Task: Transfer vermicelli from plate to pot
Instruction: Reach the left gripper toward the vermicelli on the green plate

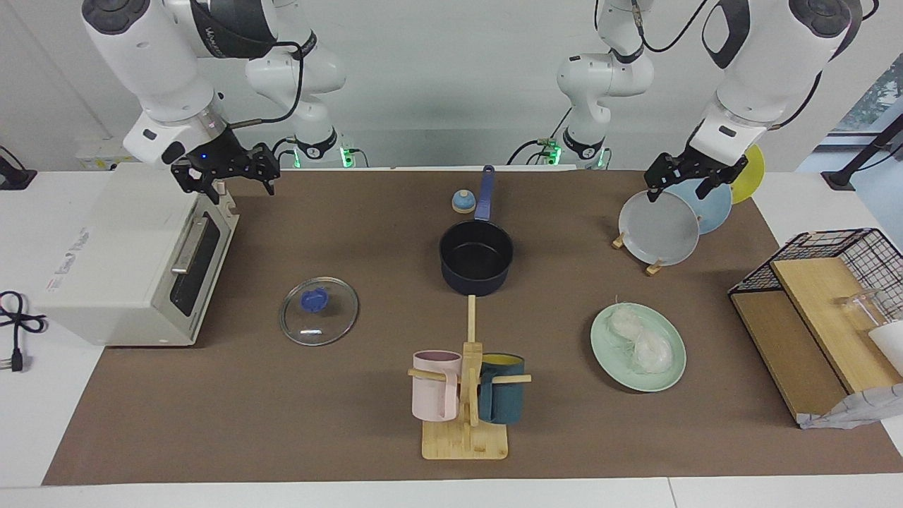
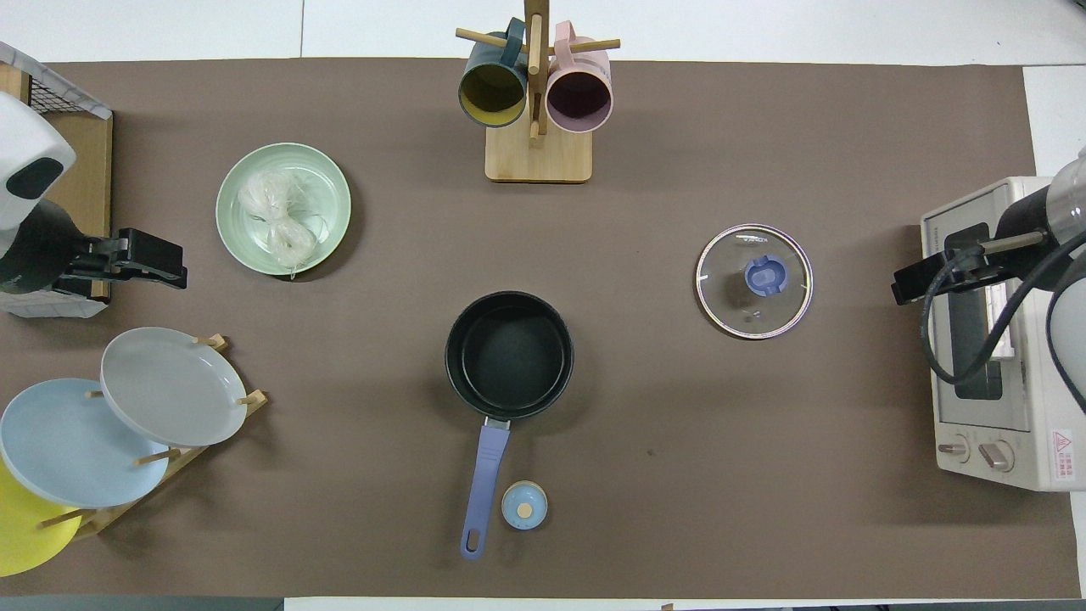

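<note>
The pale mint-green plate lies on the brown mat toward the left arm's end and holds two white bundles of vermicelli. The dark navy pot stands at the mat's middle, uncovered and with nothing in it, its blue handle pointing toward the robots. My left gripper hangs open and empty in the air by the plate rack, apart from the plate. My right gripper hangs open and empty over the toaster oven.
A glass lid lies toward the right arm's end. A mug tree stands farther from the robots than the pot. A plate rack, toaster oven, wire basket and small blue bell are here too.
</note>
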Robot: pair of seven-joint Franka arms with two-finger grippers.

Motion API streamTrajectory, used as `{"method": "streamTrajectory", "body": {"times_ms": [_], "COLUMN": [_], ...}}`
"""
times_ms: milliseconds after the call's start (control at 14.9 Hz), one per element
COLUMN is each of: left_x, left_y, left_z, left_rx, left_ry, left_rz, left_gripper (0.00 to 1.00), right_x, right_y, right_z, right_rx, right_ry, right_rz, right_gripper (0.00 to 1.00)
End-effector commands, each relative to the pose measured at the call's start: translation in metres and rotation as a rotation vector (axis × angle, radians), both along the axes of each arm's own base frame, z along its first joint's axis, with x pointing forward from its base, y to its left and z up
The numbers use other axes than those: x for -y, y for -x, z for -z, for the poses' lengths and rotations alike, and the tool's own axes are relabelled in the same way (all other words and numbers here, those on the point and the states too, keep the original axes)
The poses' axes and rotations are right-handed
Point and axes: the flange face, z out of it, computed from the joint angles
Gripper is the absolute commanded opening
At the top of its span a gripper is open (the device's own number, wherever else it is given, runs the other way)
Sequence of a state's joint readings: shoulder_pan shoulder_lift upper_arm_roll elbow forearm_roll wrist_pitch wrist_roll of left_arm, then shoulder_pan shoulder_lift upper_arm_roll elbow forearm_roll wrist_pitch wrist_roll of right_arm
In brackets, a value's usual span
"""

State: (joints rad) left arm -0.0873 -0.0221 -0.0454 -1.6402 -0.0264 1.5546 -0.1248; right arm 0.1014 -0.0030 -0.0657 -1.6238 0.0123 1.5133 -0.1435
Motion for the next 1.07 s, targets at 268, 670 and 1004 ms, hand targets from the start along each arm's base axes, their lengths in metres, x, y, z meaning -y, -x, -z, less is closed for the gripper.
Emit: {"method": "streamTrajectory", "body": {"times_ms": [268, 670, 1004], "left_x": [-0.003, 0.014, 0.017], "left_y": [-0.004, -0.079, -0.135], "left_z": [-0.004, 0.11, 0.243], "left_rx": [0.039, -0.006, 0.027], "left_ry": [-0.011, 0.047, 0.042], "left_rz": [-0.018, -0.104, -0.228], "left_gripper": [1.0, 1.0, 1.0], "right_x": [0.001, -0.008, -0.038], "right_y": [0.001, -0.017, -0.047], "right_z": [0.0, 0.023, 0.098], "right_rx": [-0.014, 0.054, 0.102], "right_ry": [-0.013, -0.021, -0.021], "right_rz": [0.02, 0.01, -0.03], "right_gripper": [1.0, 1.0, 1.0]}}
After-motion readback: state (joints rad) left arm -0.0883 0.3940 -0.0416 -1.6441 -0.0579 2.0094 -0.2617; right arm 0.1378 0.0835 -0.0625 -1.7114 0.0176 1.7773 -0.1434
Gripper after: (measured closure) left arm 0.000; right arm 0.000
